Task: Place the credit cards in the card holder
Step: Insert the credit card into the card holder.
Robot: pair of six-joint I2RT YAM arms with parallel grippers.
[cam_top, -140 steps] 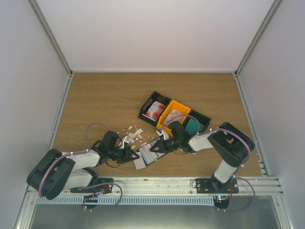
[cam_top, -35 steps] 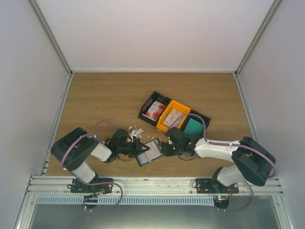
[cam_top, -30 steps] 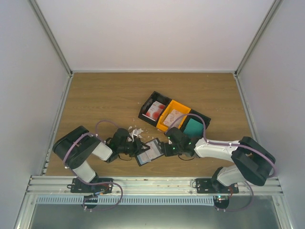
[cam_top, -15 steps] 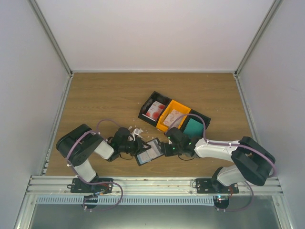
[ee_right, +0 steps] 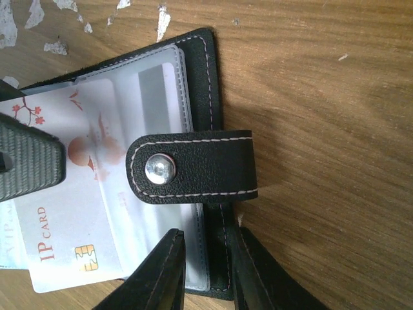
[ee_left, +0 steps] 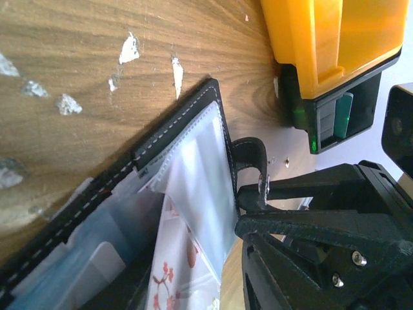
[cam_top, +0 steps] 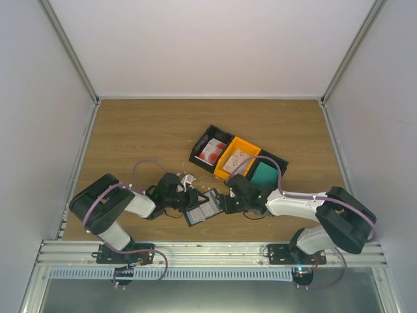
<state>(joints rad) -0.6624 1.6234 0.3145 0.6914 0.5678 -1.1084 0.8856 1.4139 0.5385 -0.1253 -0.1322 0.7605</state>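
Observation:
The black card holder (cam_top: 203,208) lies open on the wooden table between both grippers. My right gripper (cam_top: 225,203) is partly open at the holder's right cover edge (ee_right: 216,258), just below its snap strap (ee_right: 193,168). My left gripper (cam_top: 187,201) is letting go of a red-and-white credit card (ee_right: 71,219) with red blossoms. The card lies partly inside a clear sleeve (ee_right: 161,90) of the holder. One left finger (ee_right: 29,165) shows over the card. In the left wrist view the card (ee_left: 174,271) slants under the sleeve (ee_left: 203,174), with the right gripper (ee_left: 322,226) close behind.
Three joined bins stand behind the holder: a black one (cam_top: 212,150) with red-and-white cards, an orange one (cam_top: 238,156) with pale cards, and a black one (cam_top: 266,171) with teal cards. White scraps (cam_top: 184,179) lie by the left gripper. Grey walls enclose the table.
The left arm has moved up and right, and the right elbow lower and right, since the oldest frame. Over the last second the left gripper has edged right toward the holder with the card. The right gripper has held still.

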